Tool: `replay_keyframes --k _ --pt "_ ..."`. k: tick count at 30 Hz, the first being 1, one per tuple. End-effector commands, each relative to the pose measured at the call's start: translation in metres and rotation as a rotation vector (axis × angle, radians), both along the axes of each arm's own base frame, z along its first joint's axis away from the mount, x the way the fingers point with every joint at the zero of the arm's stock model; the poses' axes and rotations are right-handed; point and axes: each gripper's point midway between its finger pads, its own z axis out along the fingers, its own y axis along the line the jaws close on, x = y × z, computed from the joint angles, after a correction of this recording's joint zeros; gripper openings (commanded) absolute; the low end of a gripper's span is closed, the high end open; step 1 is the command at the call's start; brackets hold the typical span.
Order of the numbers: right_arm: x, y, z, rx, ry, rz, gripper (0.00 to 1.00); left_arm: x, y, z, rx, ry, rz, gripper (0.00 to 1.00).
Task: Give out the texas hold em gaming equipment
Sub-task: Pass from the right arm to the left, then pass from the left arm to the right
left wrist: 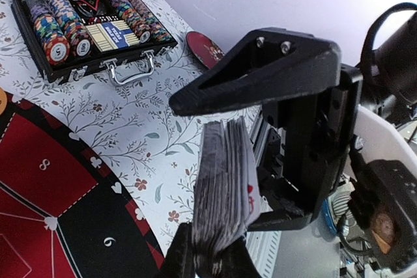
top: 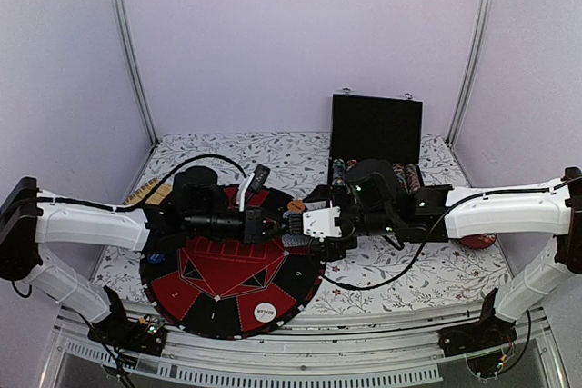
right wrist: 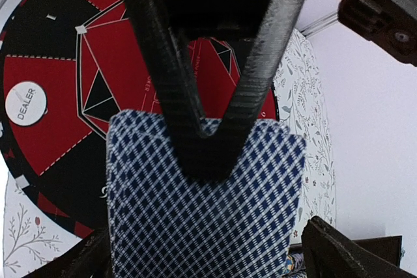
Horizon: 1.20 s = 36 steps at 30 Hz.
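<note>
Blue-checked card deck: hanging on edge over the far rim of the red-and-black mat, between both grippers.
Left gripper: pinching the deck's lower end, fingers pressing on either side.
Right gripper: open wide, one black finger on either side of the deck.
DEALER disc: lying near the mat's front edge.
Orange disc: sitting at the mat's far rim.
Chip case: standing open beyond the mat.

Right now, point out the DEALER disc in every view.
Top external: DEALER disc lower centre, at the round mat's near edge.
Left wrist: not in it.
Right wrist: far left, mid-height.
Shared landmark: the red-and-black round mat, in all three.
</note>
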Motion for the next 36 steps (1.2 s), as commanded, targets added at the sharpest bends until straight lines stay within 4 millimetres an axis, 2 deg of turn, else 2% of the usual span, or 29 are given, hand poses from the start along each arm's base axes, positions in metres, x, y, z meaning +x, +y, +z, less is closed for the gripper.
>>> replay_keyframes --k 1,5,8,10,12,17,19,25,36 --pt "0.009 0.003 0.033 0.118 -0.043 -0.022 0.99 -0.006 0.000 0.016 -0.063 -0.014 -0.013 0.00" --pt "0.004 0.003 0.064 0.240 -0.046 -0.010 0.99 -0.006 0.003 0.025 -0.085 -0.018 -0.006 0.00" --pt "-0.002 0.001 0.077 0.292 -0.031 -0.001 0.99 -0.006 0.006 0.033 -0.118 -0.012 -0.008 0.00" --pt "-0.013 0.002 0.072 0.251 -0.014 0.066 0.99 -0.004 0.007 0.040 -0.137 -0.012 -0.004 0.00" --pt "-0.016 0.002 0.066 0.199 0.004 0.088 0.99 -0.003 0.009 0.045 -0.147 -0.011 -0.001 0.00" --pt "-0.003 0.002 0.060 0.106 0.016 0.027 1.00 -0.005 0.010 0.049 -0.149 -0.008 -0.009 0.00" --pt "0.003 0.003 0.061 0.100 0.009 0.001 0.95 -0.004 0.011 0.048 -0.138 -0.006 -0.003 0.00" --pt "0.000 0.000 0.038 0.008 -0.014 0.001 0.94 -0.001 0.016 0.048 -0.142 -0.007 0.025 0.00" --pt "-0.003 0.010 0.041 0.037 -0.045 -0.029 0.84 0.002 0.019 0.040 -0.128 0.012 0.041 0.00"
